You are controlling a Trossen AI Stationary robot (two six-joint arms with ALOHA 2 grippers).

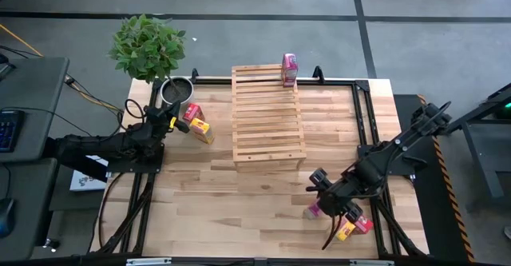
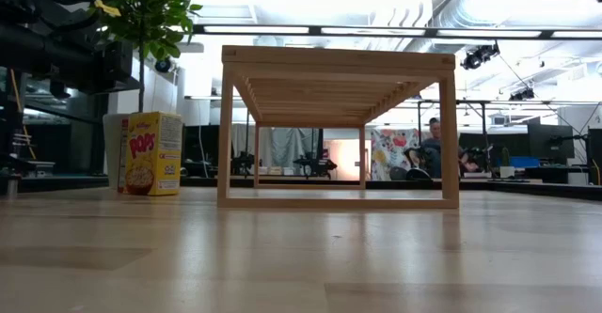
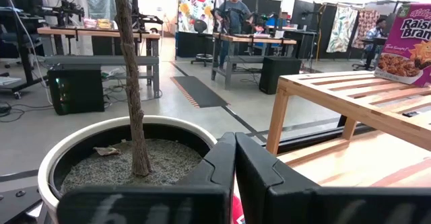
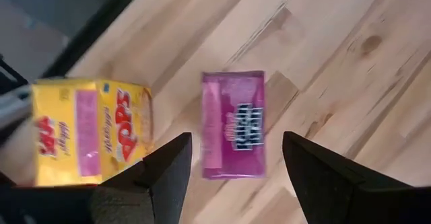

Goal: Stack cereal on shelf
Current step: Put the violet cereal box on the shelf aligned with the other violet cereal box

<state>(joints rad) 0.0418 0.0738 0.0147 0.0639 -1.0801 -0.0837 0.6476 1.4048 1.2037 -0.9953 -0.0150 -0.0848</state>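
So your right gripper (image 1: 329, 196) sits at about 5 o'clock on the table, fingers spread wide and holding nothing, hanging right over the small pink cardboard cereal box lying flat on the wood (image 4: 234, 124). A yellow cardboard box (image 4: 91, 130) lies just beside it, not touching as far as I can tell, with something red (image 1: 363, 224) next to it in the overhead view.

That pink box looks light, hollow and stiff-ish, but thin card will dent if you clamp hard. I'd pinch across the narrow width, mid-length, so it doesn't swing. Glossy print might be a bit slippery.

Your left gripper (image 3: 234, 167) is closed on nothing, parked at 9 o'clock by the white round plant pot (image 3: 50, 167).

The light slatted wooden rack (image 1: 267, 116) sits around 12 o'clock, with one pink box standing on its far end (image 1: 289, 69). Another yellow box and red box (image 1: 196, 124) sit near 10 o'clock.

Readable stuff: "Raisin Bran" on the pink box on the rack, "POPS" on the upright yellow one. The flat pink one's lettering looks like the same brand, too blurry to swear to.
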